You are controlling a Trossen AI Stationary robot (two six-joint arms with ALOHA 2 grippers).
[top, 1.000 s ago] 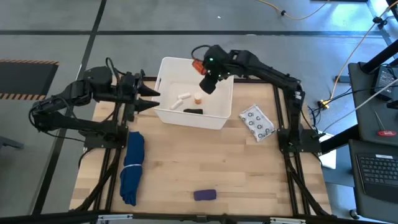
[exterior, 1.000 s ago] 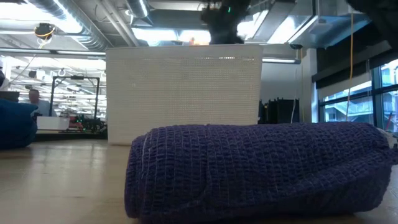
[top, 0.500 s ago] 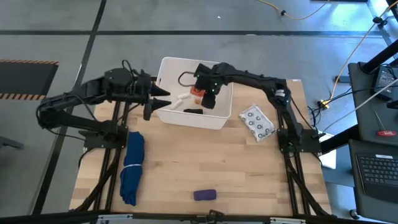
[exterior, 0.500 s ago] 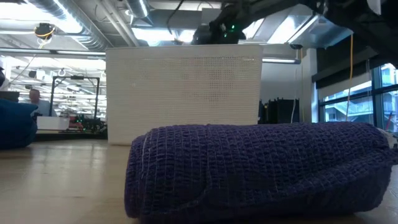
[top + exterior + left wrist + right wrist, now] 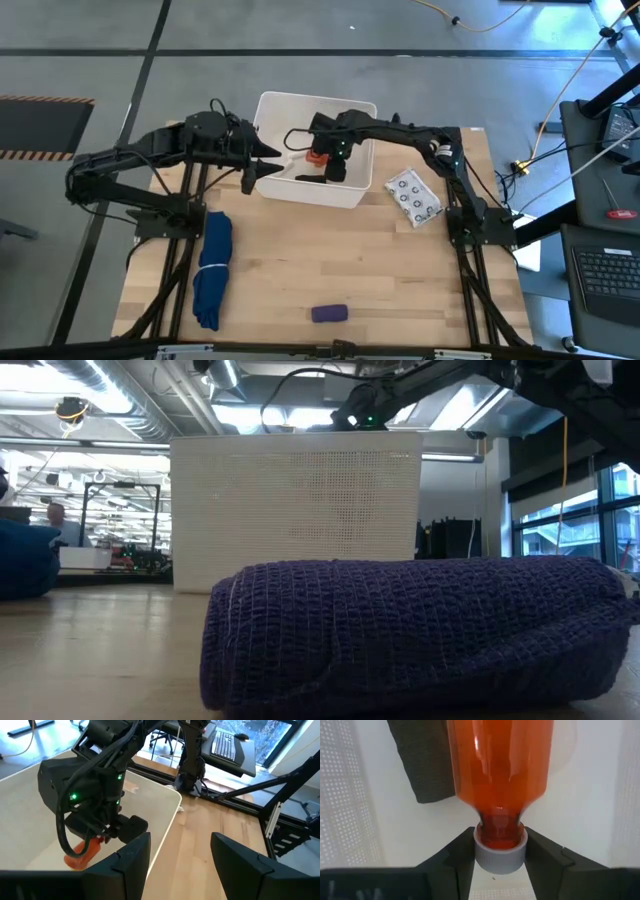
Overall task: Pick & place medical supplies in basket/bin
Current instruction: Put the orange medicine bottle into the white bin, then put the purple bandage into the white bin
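From above, the white tub [image 5: 352,194] sits on the far middle of the table. The right gripper [image 5: 330,158] reaches down inside it, holding an orange-red tube [image 5: 316,157]; a black oblong piece [image 5: 308,178] lies on the tub floor just beside it. The left gripper [image 5: 262,166] hangs at the tub's left wall, fingers spread and empty. A silvery blister pack [image 5: 414,196] lies just right of the tub, a folded blue cloth [image 5: 212,268] well in front of its left corner, and a purple oblong [image 5: 330,314] well in front of the tub.

At table height, the purple oblong [image 5: 420,635] fills the foreground, with the tub's [image 5: 295,510] wall behind it.

The left wrist view shows the left gripper's [image 5: 180,855] fingers wide apart at the tub's rim [image 5: 167,827], with the right gripper [image 5: 102,837] inside gripping the tube [image 5: 82,854].

In the right wrist view, the right gripper [image 5: 500,851] is clamped on the grey neck of the tube [image 5: 500,770], the black piece [image 5: 422,757] beside it on the tub floor [image 5: 350,795].
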